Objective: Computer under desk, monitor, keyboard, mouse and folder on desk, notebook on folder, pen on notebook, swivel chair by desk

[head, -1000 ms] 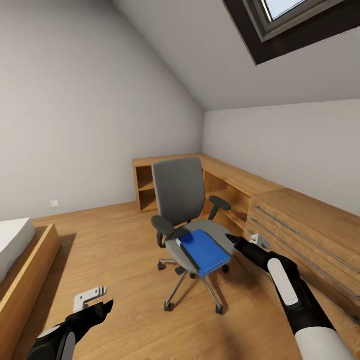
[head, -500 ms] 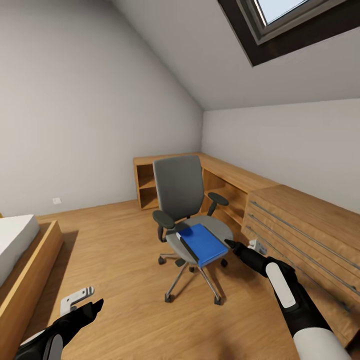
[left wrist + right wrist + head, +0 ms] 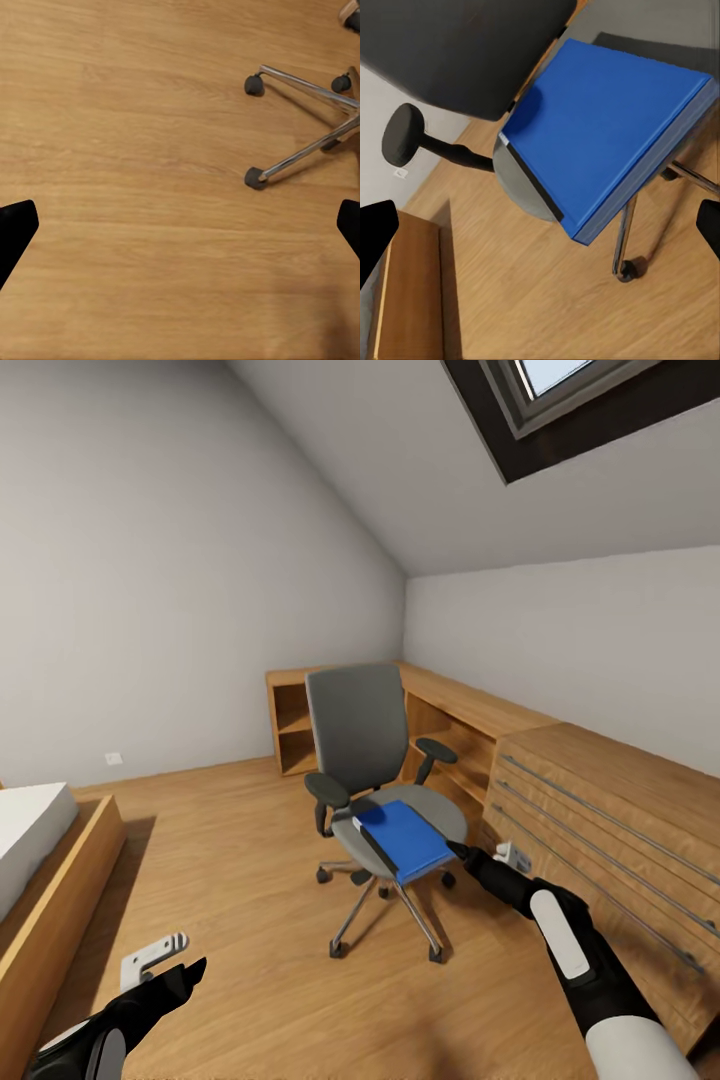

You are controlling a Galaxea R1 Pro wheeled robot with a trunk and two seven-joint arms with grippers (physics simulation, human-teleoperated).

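The swivel chair (image 3: 360, 755), with a grey seat and back and black armrests, stands mid-room on the wood floor. The bright blue folder (image 3: 405, 838) lies flat on its seat, with a dark edge along one side. My right gripper (image 3: 482, 851) is open just beyond the folder's near right corner, apart from it. In the right wrist view the folder (image 3: 607, 135) lies ahead between the open gripper (image 3: 540, 229) tips, over the grey seat (image 3: 521, 184). My left gripper (image 3: 168, 962) is open low over bare floor, and in the left wrist view the chair's star base (image 3: 300, 150) is off at the upper right edge.
Low light wooden cabinets (image 3: 560, 780) run along the right wall and into the far corner, close behind the chair. A wood-framed bed (image 3: 45, 870) stands at the left. Open plank floor (image 3: 240, 880) lies between bed and chair. A skylight (image 3: 570, 400) is overhead.
The whole view has shifted a little, so the camera moved. My left gripper has shifted slightly left. The right gripper stays by the folder's corner, and the folder has not moved on the seat.
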